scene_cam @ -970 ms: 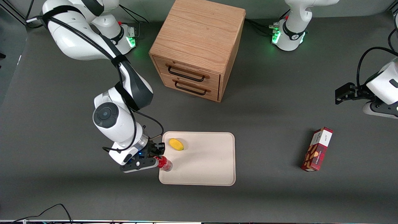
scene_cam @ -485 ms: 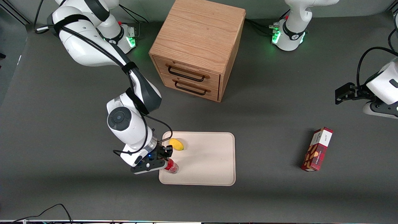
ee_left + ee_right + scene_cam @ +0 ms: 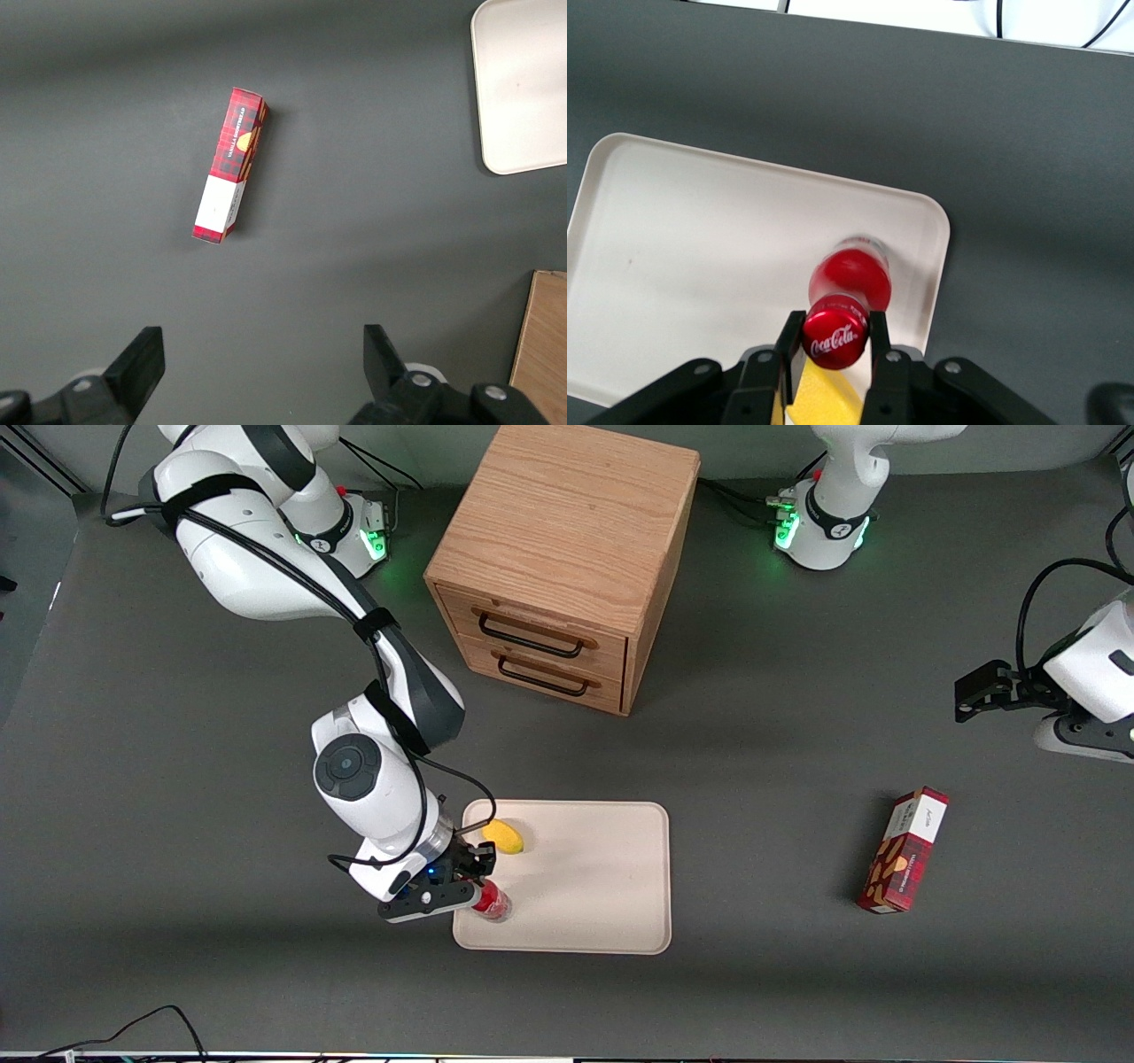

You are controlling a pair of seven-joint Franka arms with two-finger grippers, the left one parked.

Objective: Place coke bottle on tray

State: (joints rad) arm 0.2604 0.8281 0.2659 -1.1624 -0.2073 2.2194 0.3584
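The small red coke bottle [image 3: 492, 901] stands upright in my right gripper [image 3: 472, 886], over the corner of the cream-beige tray [image 3: 585, 895] nearest the working arm and the front camera. In the right wrist view the gripper [image 3: 834, 338] is shut on the bottle's red cap [image 3: 834, 336], with the bottle body [image 3: 850, 279] hanging over the tray [image 3: 700, 248] near its rim. Whether the base touches the tray I cannot tell.
A yellow object [image 3: 502, 836] lies on the tray beside the gripper, farther from the front camera. The wooden drawer cabinet [image 3: 563, 558] stands farther back. A red plaid snack box [image 3: 904, 850] lies toward the parked arm's end, also in the left wrist view [image 3: 232, 164].
My right gripper has lowered the bottle over the tray's corner, drifting slightly toward the parked arm's end. Most of the move came in the first half second.
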